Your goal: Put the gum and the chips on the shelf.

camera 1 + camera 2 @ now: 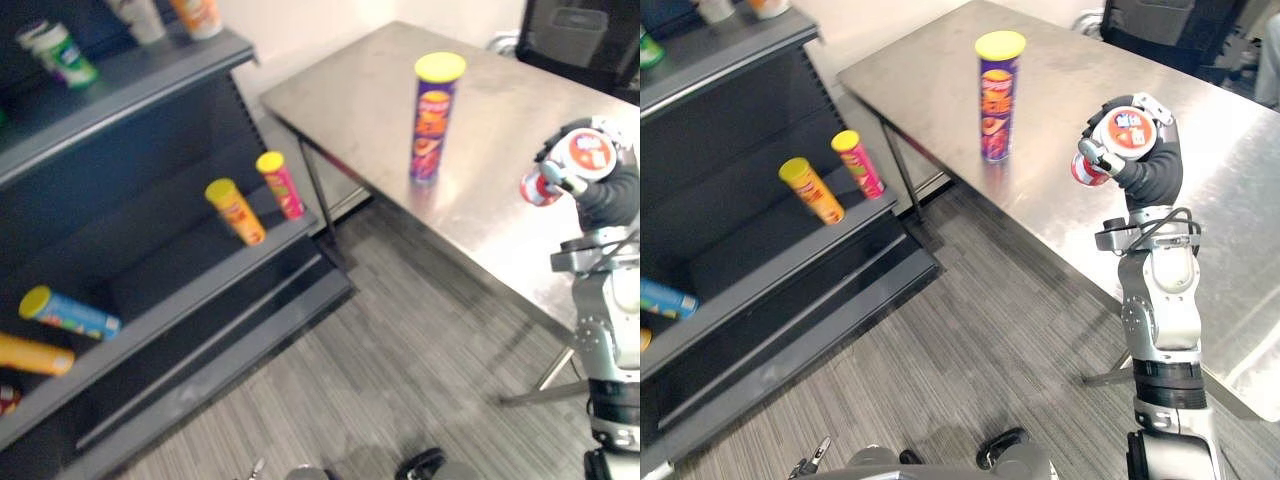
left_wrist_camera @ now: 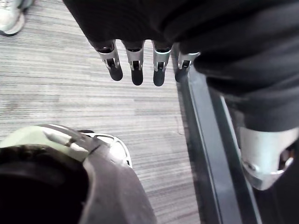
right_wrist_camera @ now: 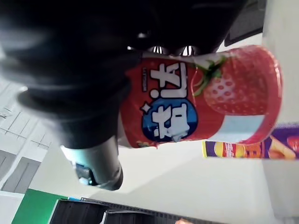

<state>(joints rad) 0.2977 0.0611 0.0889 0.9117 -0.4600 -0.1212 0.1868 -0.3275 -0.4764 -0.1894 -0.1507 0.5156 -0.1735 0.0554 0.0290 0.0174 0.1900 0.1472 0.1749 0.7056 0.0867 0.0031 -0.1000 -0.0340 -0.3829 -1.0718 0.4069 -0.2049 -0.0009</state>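
My right hand is raised over the near part of the steel table, shut on a red gum canister with a strawberry picture. The canister's white lid faces up towards the head camera. A tall purple chips can with a yellow lid stands upright on the table, further back and to the left of that hand. The dark shelf stands at the left. My left hand hangs above the grey floor beside the shelf's base, fingers straight and holding nothing.
The shelf's middle board carries an upright orange can and a pink can. A blue can and an orange can stand further left on the same board. A green bottle stands on top. A black chair is behind the table.
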